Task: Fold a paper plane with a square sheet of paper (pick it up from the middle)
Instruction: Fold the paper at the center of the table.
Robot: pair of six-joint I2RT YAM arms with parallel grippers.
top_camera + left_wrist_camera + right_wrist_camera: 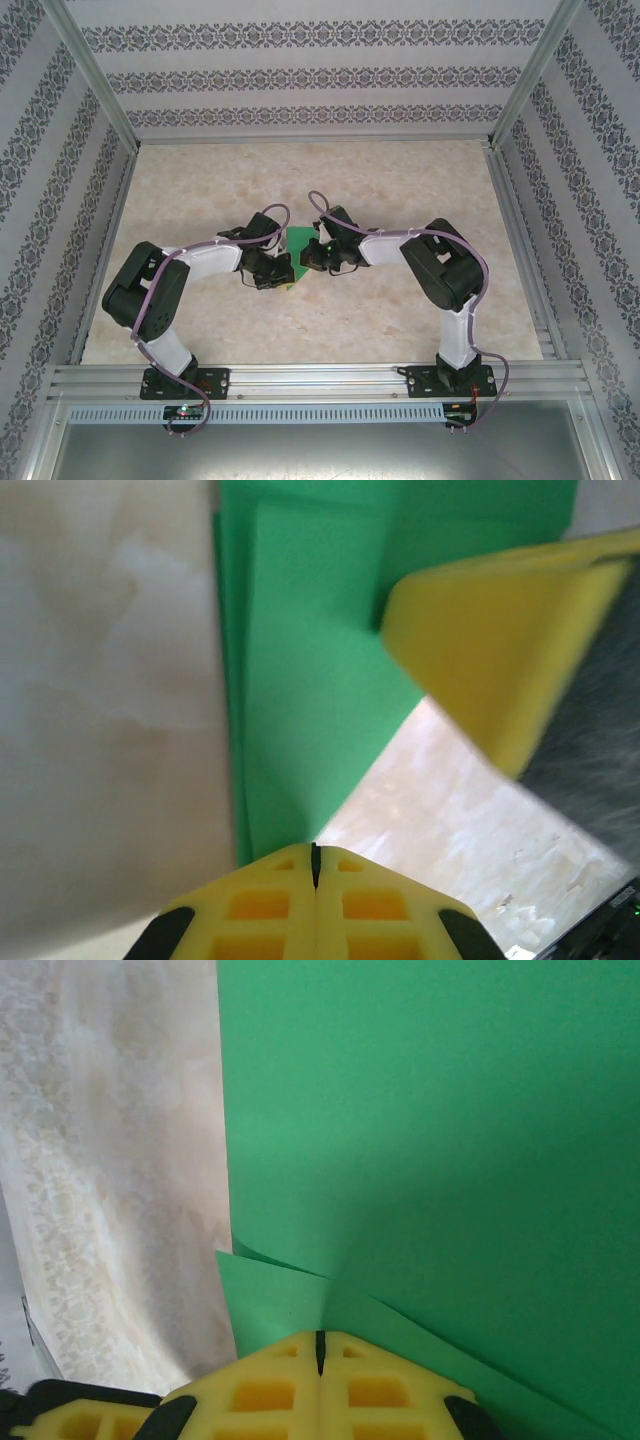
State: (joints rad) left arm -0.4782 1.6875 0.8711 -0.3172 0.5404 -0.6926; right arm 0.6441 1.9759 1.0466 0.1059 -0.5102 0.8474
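The square sheet of paper is bright green and partly folded, lying at the table's middle between both grippers. In the left wrist view it shows flat layered flaps narrowing to a point at my left gripper, whose jaws are shut with the tips resting at that point. One yellow finger of the other arm sits on the paper's far side. My right gripper is shut, and a raised crease of the paper runs straight into its seam. From above, the left gripper and right gripper nearly touch.
The marbled beige table stretches bare behind and beside the arms. Patterned walls close in the left, right and back. An aluminium rail carrying both arm bases runs along the near edge.
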